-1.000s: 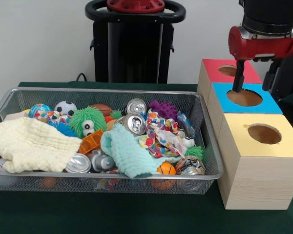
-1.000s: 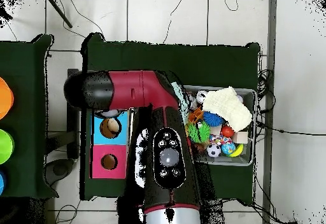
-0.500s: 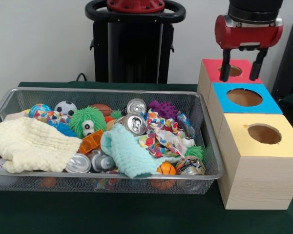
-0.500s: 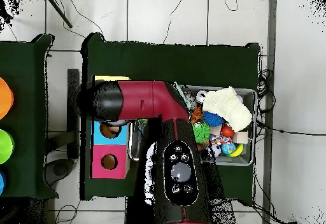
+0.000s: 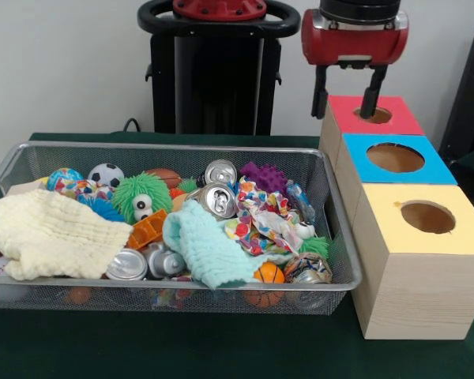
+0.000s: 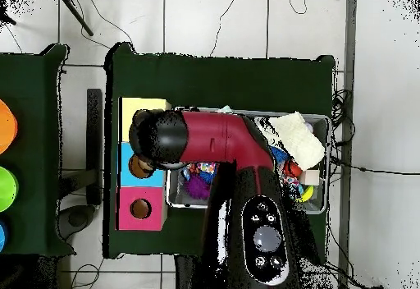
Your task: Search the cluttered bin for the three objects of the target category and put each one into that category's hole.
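My gripper (image 5: 344,110) hangs open and empty above the border of the yellow-topped and blue-topped boxes, at their side nearest the bin. The wire bin (image 5: 174,145) holds a jumble of things. Silver cans (image 5: 218,199) (image 5: 220,170) (image 5: 126,264) lie among a cream cloth (image 5: 51,233), a teal cloth (image 5: 201,245) and a patterned cloth (image 5: 261,217). A soccer ball (image 5: 105,174), an orange basketball (image 5: 268,274), a green fuzzy toy (image 5: 142,196) and a purple spiky ball (image 5: 265,175) lie there too. From overhead the arm (image 6: 221,142) covers the gripper and half the bin (image 6: 327,162).
Three wooden boxes with round holes stand in a row beside the bin: red top, blue top (image 5: 395,158), yellow top (image 5: 426,217). Overhead they show as yellow (image 6: 143,105), blue (image 6: 129,156), red (image 6: 141,209). Green cloth covers the table (image 5: 221,347).
The gripper has risen from over the yellow box's outer side and swung across the yellow and blue boxes toward the bin. It stays open and empty. The bin's contents have not moved.
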Robot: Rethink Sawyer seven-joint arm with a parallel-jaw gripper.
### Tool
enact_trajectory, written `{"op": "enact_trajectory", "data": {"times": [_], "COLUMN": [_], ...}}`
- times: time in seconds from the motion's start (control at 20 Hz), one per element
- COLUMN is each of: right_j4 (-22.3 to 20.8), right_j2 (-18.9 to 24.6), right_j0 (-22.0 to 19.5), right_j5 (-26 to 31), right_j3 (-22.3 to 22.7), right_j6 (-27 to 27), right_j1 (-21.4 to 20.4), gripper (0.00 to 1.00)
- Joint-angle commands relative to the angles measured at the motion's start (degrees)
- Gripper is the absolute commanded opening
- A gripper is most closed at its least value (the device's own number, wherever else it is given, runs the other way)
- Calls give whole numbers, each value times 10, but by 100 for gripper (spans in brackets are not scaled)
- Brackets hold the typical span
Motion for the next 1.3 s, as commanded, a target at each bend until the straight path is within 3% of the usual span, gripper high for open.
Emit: {"op": "enact_trajectory", "data": {"times": [0.05,0.65,1.3], "right_j4": [-36,-43,-49], "right_j2": [51,57,64], "right_j0": [-32,-49,-59], "right_j5": [-27,-38,-41], "right_j3": [58,81,74], "right_j6": [-72,-71,-62], "right_j1": [-17,-31,-24], "gripper": [100,100,100]}}
